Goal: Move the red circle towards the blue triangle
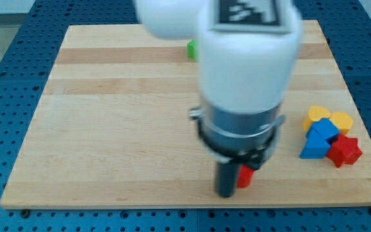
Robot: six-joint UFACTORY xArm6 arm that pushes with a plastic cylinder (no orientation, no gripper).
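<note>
The red circle [245,176] lies near the view's bottom, mostly hidden behind the rod and arm. My tip [227,193] is at its left side, touching or nearly touching it. The blue triangle [312,147] lies at the view's right, in a tight cluster of blocks, well to the right of the red circle. The big white and grey arm body hides the board's middle.
In the cluster: a blue block [325,131] above the triangle, a red star [345,151] to its right, and two yellow blocks [317,115] [342,120] at the top. A green block [191,49] peeks out at the view's top beside the arm. The board's bottom edge [172,206] is close below the tip.
</note>
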